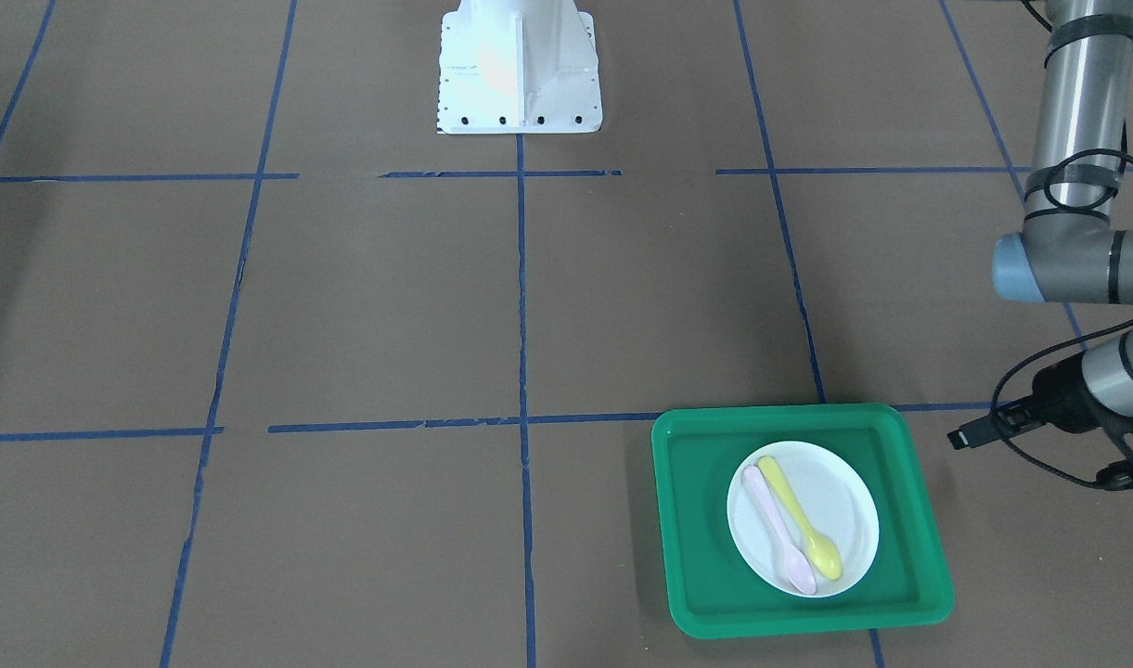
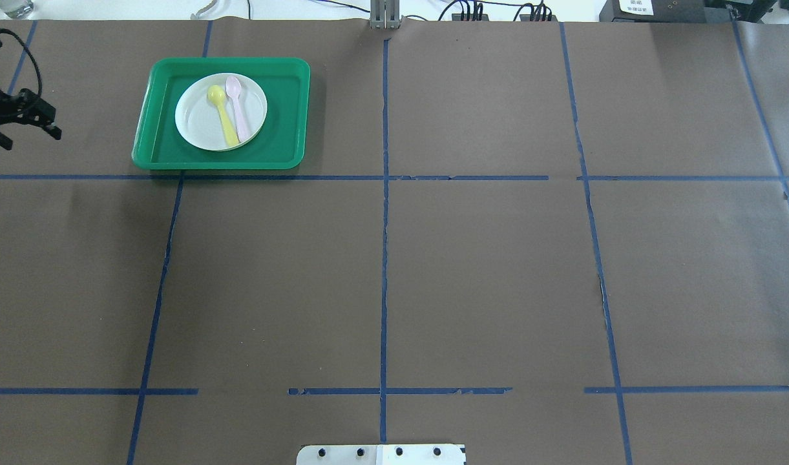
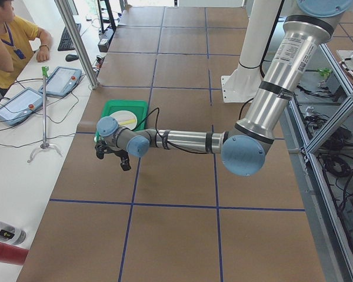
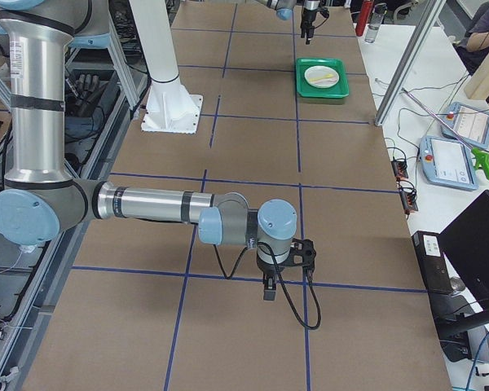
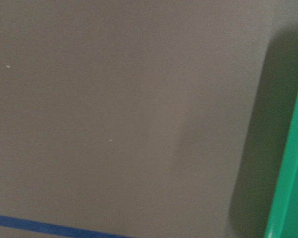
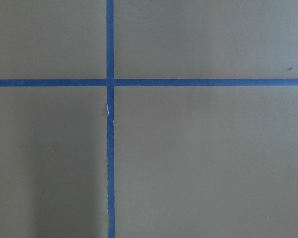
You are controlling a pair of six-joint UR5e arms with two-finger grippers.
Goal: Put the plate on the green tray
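Nearest the robot on my overhead feed is the white base plate (image 2: pixel 381 454), and ahead of it lies the brown table (image 2: pixel 484 284) with its grid of blue tape lines (image 2: pixel 384 258). The right gripper (image 4: pixel 268 293) shows only in the side camera at the robot's right end. It points down above the paper close to a tape crossing, and I cannot tell from there whether its jaws are apart or together. Its wrist feed shows only bare paper and that crossing. Far across the table, on the robot's left, the green tray (image 2: pixel 284 129) lies flat by the far edge. The plate (image 2: pixel 197 123) sits inside the tray at about its middle, resting on the tray floor. A yellow spoon (image 2: pixel 225 123) and a pink spoon (image 2: pixel 239 113) lie side by side on the plate, bowls toward the far edge. The left gripper (image 2: pixel 30 139) hangs beside the tray's left end, outside the lip and apart from it. Its fingers are spread and grasp nothing. The plate is well off to its right, across the tray's rim.
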